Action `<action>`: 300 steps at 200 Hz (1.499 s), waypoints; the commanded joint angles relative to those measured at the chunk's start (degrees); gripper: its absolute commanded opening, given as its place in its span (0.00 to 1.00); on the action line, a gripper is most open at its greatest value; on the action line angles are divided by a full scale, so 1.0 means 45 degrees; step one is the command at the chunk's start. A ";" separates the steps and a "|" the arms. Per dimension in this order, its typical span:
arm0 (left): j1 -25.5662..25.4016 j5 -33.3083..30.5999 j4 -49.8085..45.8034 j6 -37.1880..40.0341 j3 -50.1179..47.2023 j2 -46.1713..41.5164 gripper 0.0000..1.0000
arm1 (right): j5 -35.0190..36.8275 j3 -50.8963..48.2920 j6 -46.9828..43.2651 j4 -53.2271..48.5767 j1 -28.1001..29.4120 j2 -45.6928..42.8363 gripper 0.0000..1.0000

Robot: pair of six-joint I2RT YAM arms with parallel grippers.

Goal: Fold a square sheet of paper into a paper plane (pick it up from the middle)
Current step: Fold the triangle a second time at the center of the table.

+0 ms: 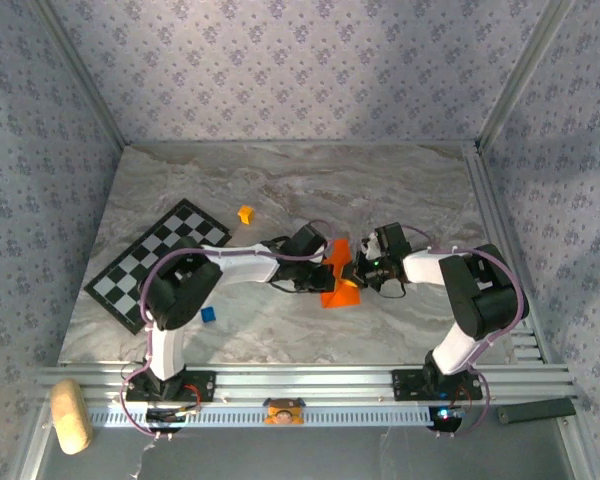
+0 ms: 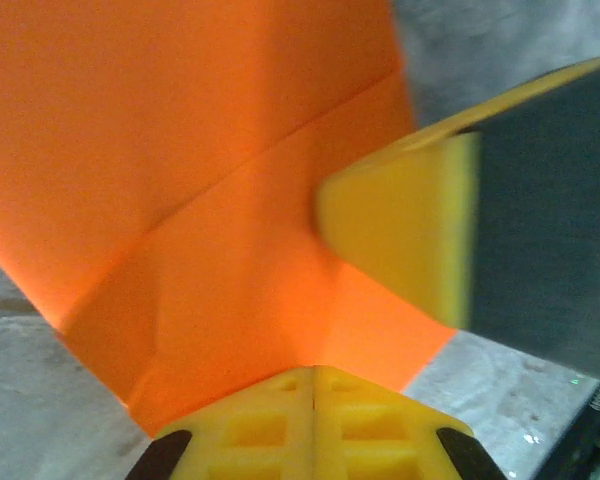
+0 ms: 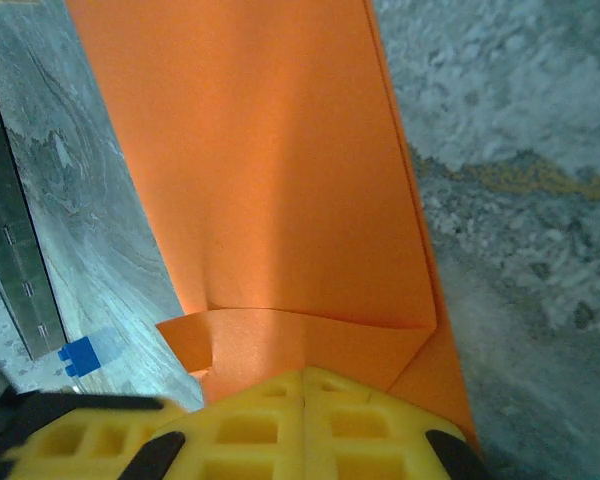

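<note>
Showing the creased bright orange paper sheet [image 1: 340, 292], which left gripper [image 2: 313, 385] and right gripper [image 3: 305, 382] clenched from opposite sides, equally near

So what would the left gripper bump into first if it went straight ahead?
The left gripper is shut on the orange paper, so more paper first; just beyond, probably a yellow finger of the right gripper, though depth is unclear.

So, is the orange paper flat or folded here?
Folded: the paper shows sharp creases and overlapping layers in both wrist views.
</note>
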 commanded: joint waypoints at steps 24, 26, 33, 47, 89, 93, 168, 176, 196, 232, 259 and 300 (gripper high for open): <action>-0.0116 -0.0691 -0.0737 -0.0032 -0.0918 0.0047 0.00 | 0.0998 0.0003 0.0000 -0.0943 -0.0163 0.0030 0.00; -0.0109 -0.0708 -0.0732 -0.0030 -0.0960 0.0035 0.00 | 0.0980 0.0039 -0.0029 -0.0956 -0.0154 -0.0020 0.00; -0.0107 -0.0732 -0.0733 -0.0002 -0.1057 0.0024 0.00 | 0.0919 0.0110 -0.0073 -0.0969 -0.0152 -0.0236 0.00; -0.0121 -0.0770 -0.0776 0.0085 -0.1122 0.0037 0.00 | 0.0805 0.0227 -0.0157 -0.1005 -0.0142 -0.0730 0.01; -0.0180 -0.0909 -0.0916 0.0254 -0.0914 0.0170 0.00 | -0.0111 0.0176 -0.0463 -0.0744 0.0258 -0.1322 0.02; -0.0190 -0.0923 -0.0940 0.0263 -0.0882 0.0177 0.00 | -0.0215 0.0154 -0.0446 -0.0655 0.0321 -0.1279 0.02; -0.0243 -0.1292 -0.1322 0.0428 -0.0831 0.0083 0.00 | 0.0434 -0.0124 -0.0677 -0.0712 0.0064 0.0385 0.00; -0.0243 -0.1333 -0.1375 0.0477 -0.0861 0.0081 0.00 | 0.0388 -0.0183 -0.0556 -0.0485 -0.0220 0.0394 0.00; -0.0242 -0.1404 -0.1440 0.0544 -0.0925 0.0093 0.00 | 0.0702 0.0022 -0.0514 -0.0435 -0.0855 0.0416 0.00; -0.0243 -0.1441 -0.1442 0.0533 -0.0959 0.0112 0.00 | 0.0394 0.0411 -0.0238 0.0029 -0.1998 0.0770 0.00; -0.0245 -0.1513 -0.1436 0.0538 -0.0911 0.0073 0.00 | 0.0109 0.0398 -0.0270 -0.0002 -0.1919 -0.0361 0.01; -0.0260 -0.1535 -0.1321 0.0545 -0.0924 0.0024 0.00 | -0.0770 0.0414 -0.0765 -0.0444 -0.1189 -0.1085 0.02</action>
